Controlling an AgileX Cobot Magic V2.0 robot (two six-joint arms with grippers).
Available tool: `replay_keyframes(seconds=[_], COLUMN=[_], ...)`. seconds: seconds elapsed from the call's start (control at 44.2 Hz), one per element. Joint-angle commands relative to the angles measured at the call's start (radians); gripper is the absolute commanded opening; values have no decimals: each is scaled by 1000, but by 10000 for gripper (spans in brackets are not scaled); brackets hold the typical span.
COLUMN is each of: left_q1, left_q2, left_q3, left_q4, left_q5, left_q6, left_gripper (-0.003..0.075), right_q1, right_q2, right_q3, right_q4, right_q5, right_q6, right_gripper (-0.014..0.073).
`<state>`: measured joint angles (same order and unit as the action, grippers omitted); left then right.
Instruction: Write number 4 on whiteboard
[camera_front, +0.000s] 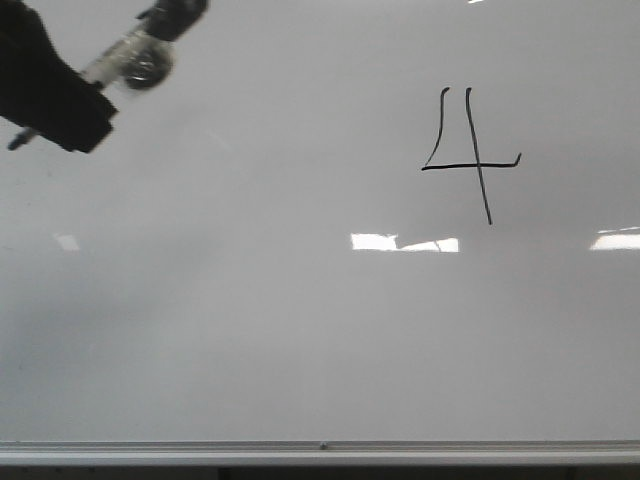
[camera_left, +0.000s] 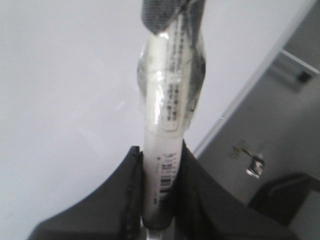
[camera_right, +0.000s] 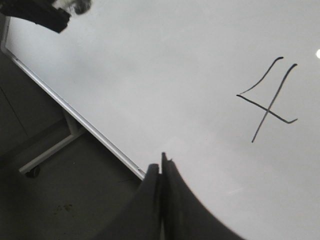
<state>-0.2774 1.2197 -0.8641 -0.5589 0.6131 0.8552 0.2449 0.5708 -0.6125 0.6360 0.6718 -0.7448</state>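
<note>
The whiteboard (camera_front: 250, 330) fills the front view. A thin black number 4 (camera_front: 478, 165) is drawn at its upper right. At the board's upper left, my left gripper (camera_front: 92, 92) is shut on a white marker (camera_front: 130, 62), whose dark end points up and to the right. In the left wrist view the fingers (camera_left: 131, 180) clamp the marker's barrel (camera_left: 165, 125) above the board (camera_left: 60, 75). My right gripper (camera_right: 162, 167) is shut on nothing, over the board's edge rail (camera_right: 75, 112). The number 4 (camera_right: 269, 110) lies well away from it, and the left gripper (camera_right: 35, 12) shows in the far corner.
A silver rail (camera_front: 320, 452) runs along the board's near edge. Beyond the board's side is dark floor (camera_right: 60, 200) with a white stand leg on a caster (camera_right: 35, 170). A small metal object (camera_left: 252, 162) lies on the floor. Bright light reflections (camera_front: 400, 242) show on the board.
</note>
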Motion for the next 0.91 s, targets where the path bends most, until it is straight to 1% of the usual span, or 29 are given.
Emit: replay_keyframes(seconds=[0.0,0.045,0.136,0.181,0.249,0.317,0.543,0.611,0.883], left_q1=[81,147,269,329,391,423,426,426,426], left_q2=[-84,-107,-120,-116,-102,-77,105,155,241], left_q3=[38,71,110,110,106,90,-12,-39,-65], left_q4=[13,42,85,85,71,67,67,67,67], left_q5=[-160,-203,-227,-223,-230,-246,-275,-308,-409], left_q6=[-128,-212,-291,-294,-296,-296,-296,-296,-292], left_gripper=[-20,-20,-20,-20,-20,-20,-20,-20,-20], right_q1=[-13,-13,-13,-13,-13,-13,-13,-13,-13], right_q2=[-41,-50,-52,-52,-52,-52,-52,-52,-52], right_q3=[12,21,22,22,22,22,22,22,22], right_q4=[37,37,37,37,37,37,37,37,37], right_q5=[-79,-78,-78,-78,-78,-77,-75,-69,-53], right_q6=[4,4,4,4,4,4,4,4,4], right_gripper=[-116,-116,-116,-116,-116,-116,-116,-116,-116])
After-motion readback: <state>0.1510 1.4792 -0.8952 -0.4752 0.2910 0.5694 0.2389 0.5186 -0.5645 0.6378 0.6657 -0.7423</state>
